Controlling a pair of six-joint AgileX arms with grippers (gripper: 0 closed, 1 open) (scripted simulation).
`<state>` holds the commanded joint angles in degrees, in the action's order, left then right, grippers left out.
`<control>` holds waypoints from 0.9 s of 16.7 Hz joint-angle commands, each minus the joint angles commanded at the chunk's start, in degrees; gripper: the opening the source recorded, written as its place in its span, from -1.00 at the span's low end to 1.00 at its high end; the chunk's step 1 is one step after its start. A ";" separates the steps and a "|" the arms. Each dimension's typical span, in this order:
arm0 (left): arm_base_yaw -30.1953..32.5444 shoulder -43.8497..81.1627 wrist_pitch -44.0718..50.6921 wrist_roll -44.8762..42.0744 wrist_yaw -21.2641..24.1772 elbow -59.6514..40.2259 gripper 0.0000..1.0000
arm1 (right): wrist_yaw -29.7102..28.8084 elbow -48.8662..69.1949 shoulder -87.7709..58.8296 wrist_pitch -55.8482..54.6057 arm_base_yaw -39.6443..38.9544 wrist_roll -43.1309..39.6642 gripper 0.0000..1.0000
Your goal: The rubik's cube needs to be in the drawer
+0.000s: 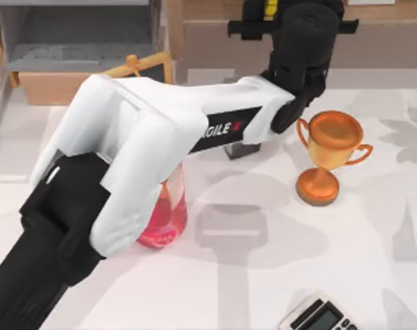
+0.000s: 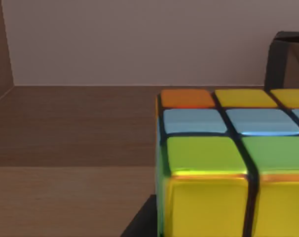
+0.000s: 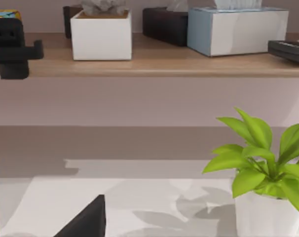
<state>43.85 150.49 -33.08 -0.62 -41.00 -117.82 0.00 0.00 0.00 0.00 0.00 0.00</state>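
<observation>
The left tool (image 1: 284, 17) is reached out over the long brown wooden shelf (image 2: 65, 128), right at the small rubik's cube with yellow, green, blue and orange tiles (image 2: 228, 163). The cube sits on the shelf board directly in front of the tool, near the board's front edge. Whether the tool has closed on the cube I cannot tell (the close-up shows tiles, not contact).

That is the first risk. If the tool lifts without a square hold, the glossy cube could twist or slip out and drop off the shelf edge to the white tabletop (image 1: 263, 289) below.

Just back from the tool, beside its wrist, stands a copper-coloured trophy cup (image 1: 325, 158). Farther back, near the arm's elbow, is a glass flask of pink liquid (image 1: 168, 216). Both are tall, and I judge that a low sweep would knock either over.

The wide shallow drawer with grey inner walls and a light tan wooden front panel (image 1: 57, 86) lies open well off to the tool's side, toward the top view's left. Releasing early would land the cube on the shelf board.

The right tool (image 3: 88, 222) is parked low over the tabletop facing the shelf, and I cannot tell its state.
</observation>
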 joint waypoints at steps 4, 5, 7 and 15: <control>0.41 -0.86 0.20 0.01 -0.02 0.31 -1.00 | 0.00 0.00 0.00 0.00 0.00 0.00 1.00; 0.73 -1.65 0.50 0.08 -0.06 0.90 -1.00 | 0.00 0.00 0.00 0.00 0.00 0.00 1.00; 1.14 -3.16 1.25 -0.11 -0.38 2.72 -1.00 | 0.00 0.00 0.00 0.00 0.00 0.00 1.00; 1.62 -5.74 -0.59 -0.21 -1.45 6.12 -1.00 | 0.00 0.00 0.00 0.00 0.00 0.00 1.00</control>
<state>45.48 144.75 -33.66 -0.82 -42.45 -111.70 0.00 0.00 0.00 0.00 0.00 0.00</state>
